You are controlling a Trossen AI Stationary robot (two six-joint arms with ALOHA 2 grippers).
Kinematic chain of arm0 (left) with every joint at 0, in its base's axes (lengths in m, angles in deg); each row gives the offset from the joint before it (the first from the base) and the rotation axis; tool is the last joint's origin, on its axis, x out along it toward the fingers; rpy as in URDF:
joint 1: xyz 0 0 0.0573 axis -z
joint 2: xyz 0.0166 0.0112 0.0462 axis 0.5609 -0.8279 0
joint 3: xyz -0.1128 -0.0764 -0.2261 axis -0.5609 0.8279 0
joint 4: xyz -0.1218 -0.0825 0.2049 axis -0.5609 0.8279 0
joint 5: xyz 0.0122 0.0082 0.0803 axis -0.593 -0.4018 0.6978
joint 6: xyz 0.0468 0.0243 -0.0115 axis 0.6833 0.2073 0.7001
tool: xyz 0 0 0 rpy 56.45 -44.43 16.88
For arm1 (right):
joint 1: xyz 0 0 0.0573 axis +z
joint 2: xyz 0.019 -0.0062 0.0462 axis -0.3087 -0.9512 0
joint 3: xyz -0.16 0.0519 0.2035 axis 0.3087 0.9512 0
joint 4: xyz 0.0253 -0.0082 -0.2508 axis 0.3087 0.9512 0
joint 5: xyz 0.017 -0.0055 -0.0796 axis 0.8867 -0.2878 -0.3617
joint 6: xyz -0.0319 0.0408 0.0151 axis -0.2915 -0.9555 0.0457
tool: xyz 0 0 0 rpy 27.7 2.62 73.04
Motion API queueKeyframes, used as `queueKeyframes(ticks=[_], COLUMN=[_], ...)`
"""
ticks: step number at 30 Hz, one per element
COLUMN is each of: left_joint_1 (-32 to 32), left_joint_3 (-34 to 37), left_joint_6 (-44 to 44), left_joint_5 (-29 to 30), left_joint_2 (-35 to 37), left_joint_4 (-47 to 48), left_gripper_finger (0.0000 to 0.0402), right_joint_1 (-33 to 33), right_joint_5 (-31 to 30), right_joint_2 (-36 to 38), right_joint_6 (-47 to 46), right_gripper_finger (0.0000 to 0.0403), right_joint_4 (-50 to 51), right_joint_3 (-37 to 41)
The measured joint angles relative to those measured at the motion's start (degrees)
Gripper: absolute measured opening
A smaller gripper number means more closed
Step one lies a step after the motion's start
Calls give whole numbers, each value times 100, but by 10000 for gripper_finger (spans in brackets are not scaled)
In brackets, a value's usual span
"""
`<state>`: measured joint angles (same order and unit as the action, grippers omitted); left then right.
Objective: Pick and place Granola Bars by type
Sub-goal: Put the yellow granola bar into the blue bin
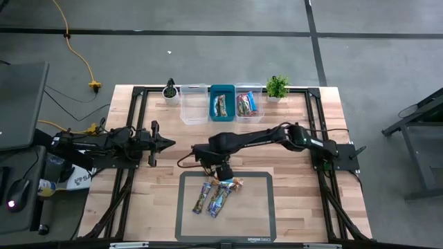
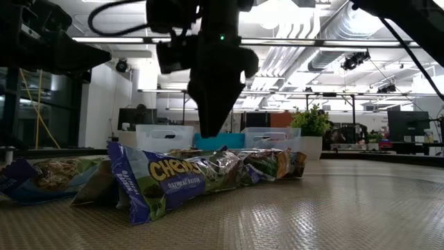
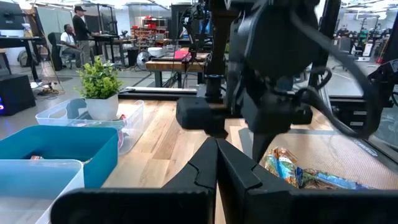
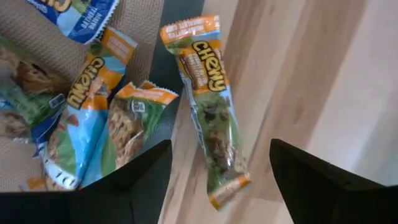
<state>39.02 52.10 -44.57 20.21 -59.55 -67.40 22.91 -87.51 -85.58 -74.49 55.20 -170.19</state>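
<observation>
Green bar [image 4: 211,118] lies partly on the mat edge, partly on bare wood, centre of the right wrist view, between the right claw's [image 4: 214,180] two fingers, which stand wide apart and hold nothing. In the high view that claw [image 1: 223,171] hangs at the mat's [image 1: 259,232] upper edge, lower centre; the other bars [image 1: 216,195] sit in a pile on the mat.

Judgement: grasp step. Drop straight down, fingers straddling the bar's narrow width at mid-length, clamp gently so the wrapper doesn't slip, avoid snagging the neighbouring bars [image 4: 93,124].

Bins [image 1: 222,104] at upper centre already hold some bars.

Left claw [image 1: 166,143], fingers together, waits at centre left over the counter [image 1: 291,149].

Readable: "CHEWY" on wrappers; "amazon basics" seems printed on the mat's lower edge, too small to be sure.
</observation>
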Motion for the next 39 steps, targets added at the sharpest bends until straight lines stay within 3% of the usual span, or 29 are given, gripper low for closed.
queueKeyframes(ticks=[25,39], left_joint_1=[-1,-2], left_joint_3=[1,0], left_joint_6=[0,0], left_joint_5=[0,2], left_joint_2=[2,1], left_joint_4=[-2,0], left_gripper_finger=[1,1], right_joint_1=[-2,-1], right_joint_5=[-12,279], right_joint_2=[-348,-611], right_joint_6=[11,-1], right_gripper_finger=[255,252], right_joint_4=[-642,-834], right_joint_3=[0,-2])
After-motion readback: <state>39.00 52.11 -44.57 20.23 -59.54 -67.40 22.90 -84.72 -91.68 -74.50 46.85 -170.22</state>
